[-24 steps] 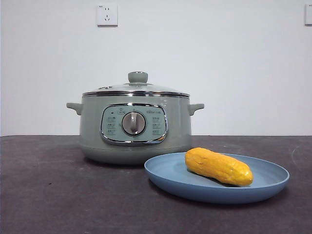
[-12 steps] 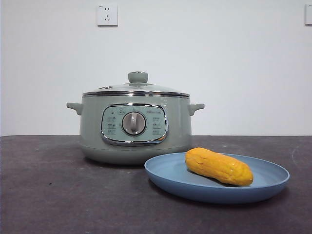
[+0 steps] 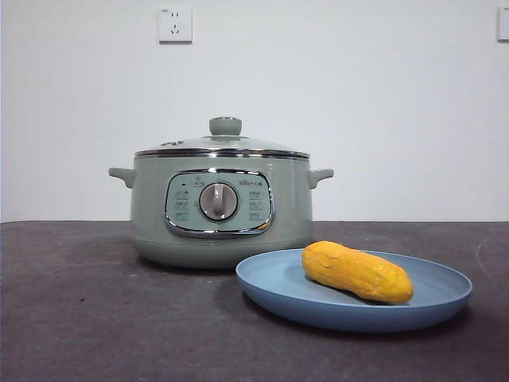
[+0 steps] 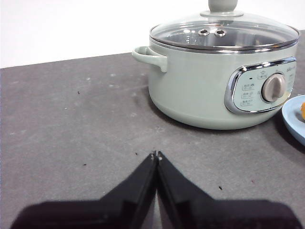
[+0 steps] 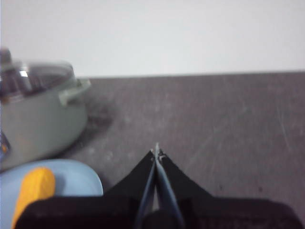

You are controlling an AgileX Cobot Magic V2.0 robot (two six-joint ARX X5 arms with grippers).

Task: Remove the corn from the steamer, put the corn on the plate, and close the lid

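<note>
The yellow-orange corn (image 3: pixel 357 272) lies on the light-blue plate (image 3: pixel 270 288), in front and to the right of the sage-green steamer (image 3: pixel 221 207). The glass lid (image 3: pixel 225 141) with its green knob sits closed on the steamer. No arm shows in the front view. My left gripper (image 4: pixel 156 154) is shut and empty, low over the table and apart from the steamer (image 4: pixel 205 81). My right gripper (image 5: pixel 156 151) is shut and empty, apart from the plate (image 5: pixel 81 179) and the corn (image 5: pixel 33 190).
The dark grey table (image 3: pixel 79 318) runs to a white wall with a socket (image 3: pixel 175 24). The steamer's side handles (image 3: pixel 121 174) stick out at both sides.
</note>
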